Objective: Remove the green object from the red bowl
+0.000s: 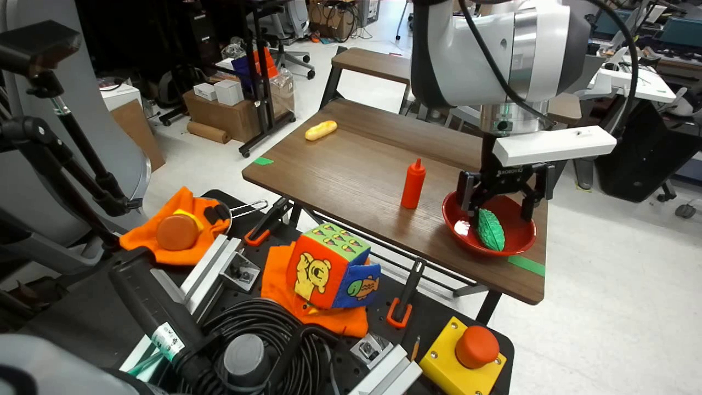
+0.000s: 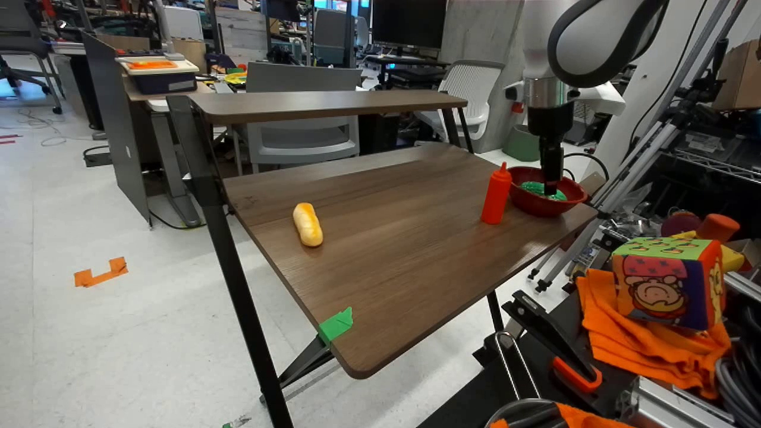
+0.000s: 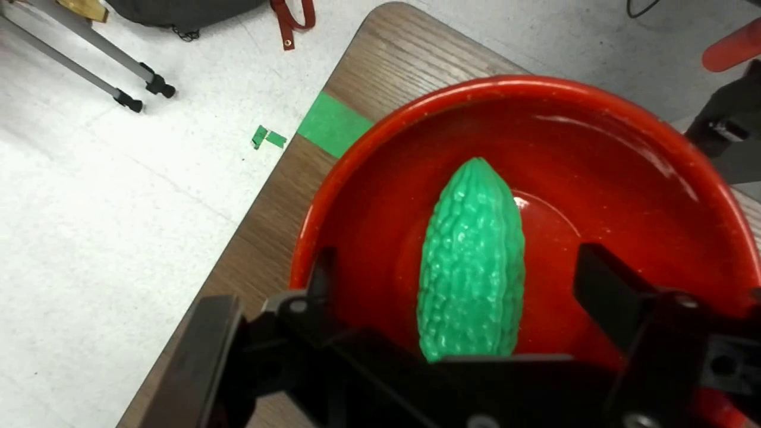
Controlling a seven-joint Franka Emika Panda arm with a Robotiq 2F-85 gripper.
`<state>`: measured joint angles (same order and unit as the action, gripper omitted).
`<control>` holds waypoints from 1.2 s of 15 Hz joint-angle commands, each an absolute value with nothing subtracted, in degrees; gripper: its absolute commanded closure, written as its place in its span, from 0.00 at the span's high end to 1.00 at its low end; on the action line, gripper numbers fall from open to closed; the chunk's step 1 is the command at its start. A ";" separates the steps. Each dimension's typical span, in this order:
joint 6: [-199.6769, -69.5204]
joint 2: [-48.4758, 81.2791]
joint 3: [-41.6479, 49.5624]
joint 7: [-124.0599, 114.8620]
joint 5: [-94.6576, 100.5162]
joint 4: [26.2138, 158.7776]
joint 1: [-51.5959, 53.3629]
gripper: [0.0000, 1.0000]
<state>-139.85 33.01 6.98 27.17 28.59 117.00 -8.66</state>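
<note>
My pincer point(image 3: 461, 272) stands spread, gripping nothing; in the wrist view, the green object point(image 3: 472, 261) lies inside the red bowl point(image 3: 630, 196), its tip at twelve o'clock, my fingers point(image 3: 612, 292) at nine and three; I should descend to its thick middle (sparing the rim point(image 3: 318, 205) at nine), close evenly, then lift straight clear.

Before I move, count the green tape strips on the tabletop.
2: one strip beside the red bowl, another strip near a corner at the opposite end. More could be hidden under the bowl.
</note>
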 commanded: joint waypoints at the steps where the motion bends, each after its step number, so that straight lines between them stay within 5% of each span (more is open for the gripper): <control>1: -142.81 32.72 8.17 24.96 31.59 119.07 -7.53 1.00; 2: -142.98 32.79 8.23 24.59 31.95 119.23 -7.41 1.00; 4: -143.30 33.23 8.45 23.23 32.77 119.28 -6.99 0.72; 11: -143.43 35.30 9.08 18.34 35.72 118.26 -5.39 0.20; 18: -142.82 28.01 7.82 19.71 36.98 122.65 -6.16 0.20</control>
<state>-141.23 33.45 8.01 18.25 36.17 118.52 -5.52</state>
